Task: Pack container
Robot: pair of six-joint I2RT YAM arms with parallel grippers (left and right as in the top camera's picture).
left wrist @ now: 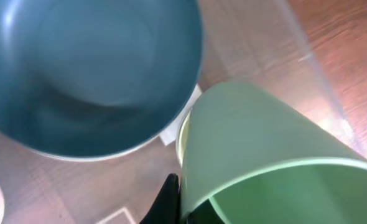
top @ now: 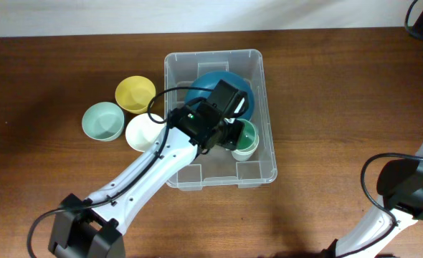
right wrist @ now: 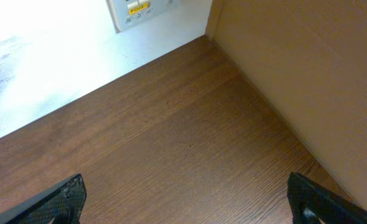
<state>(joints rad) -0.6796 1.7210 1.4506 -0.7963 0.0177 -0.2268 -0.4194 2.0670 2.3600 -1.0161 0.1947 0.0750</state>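
Mid-frame in the container [top: 267,107], the left gripper [top: 234,137] seems to pinch the green cup [top: 246,140] by its rim just beside the blue bowl [top: 213,82], so release may topple it; the right gripper [right wrist: 188,203] hangs spread wide.

The left arm [top: 147,168] rises from the desk's near-left corner and stretches diagonally to the middle, wrist tipped down. The left gripper [top: 231,135] is clamped on the rim of a green cup [top: 246,137] — one dark finger [left wrist: 169,198] lies against its wall. The right arm [top: 405,188] reaches along the right edge to the far-right corner, and the right gripper [right wrist: 183,190] faces the desktop, fingers wide apart.
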